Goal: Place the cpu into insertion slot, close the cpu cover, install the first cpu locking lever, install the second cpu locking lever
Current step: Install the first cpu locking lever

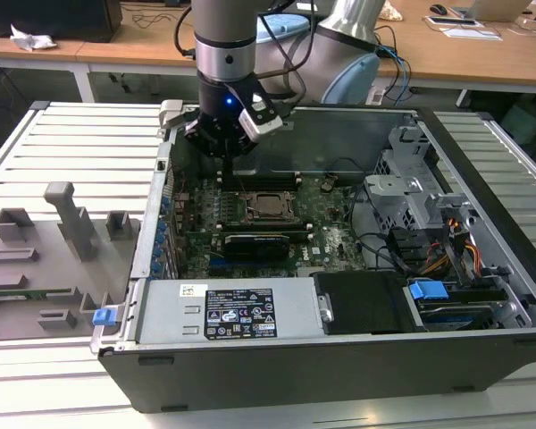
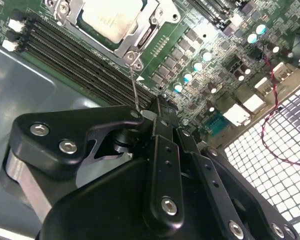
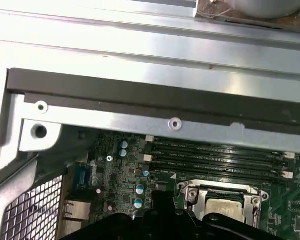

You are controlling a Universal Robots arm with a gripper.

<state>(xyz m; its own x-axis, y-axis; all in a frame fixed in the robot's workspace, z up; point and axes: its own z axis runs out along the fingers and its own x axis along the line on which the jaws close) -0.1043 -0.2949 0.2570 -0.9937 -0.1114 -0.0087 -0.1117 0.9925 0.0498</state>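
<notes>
On the slatted worktop (image 1: 80, 134), at the exterior view's far left and well apart from the insertion slot (image 1: 287, 206), lies a grey fixture tray (image 1: 36, 259) beside the open computer case (image 1: 339, 357). Inside the case, the pincer (image 1: 225, 168) hangs just left of the slot and near it, over the green board. In the second wrist view its black fingers (image 2: 162, 165) converge at the tip and look pressed together. A thin wire lever (image 2: 134, 87) has its long axis running from a corner of the slot straight to that tip. Its last stretch is hidden at the pincer (image 2: 161, 107), so I cannot tell whether they touch. The cpu (image 1: 270, 206) lies flat in the slot with its dull metal top facing up. It is square, and its edges run parallel to the long memory slots (image 2: 75, 60) just beside the slot. The cpu cover (image 2: 140, 42) frames it and looks laid down flat, though the picture's edge cuts off much of it. In the first wrist view the cpu (image 3: 225, 207) is partly hidden by the pincer (image 3: 162, 202). A black expansion card (image 1: 259, 241) lies near the slot, with the power supply (image 1: 237, 313) beyond it. To the slot's right in the exterior view stand a metal drive cage (image 1: 411, 192) and tangled cables (image 1: 456, 250).
</notes>
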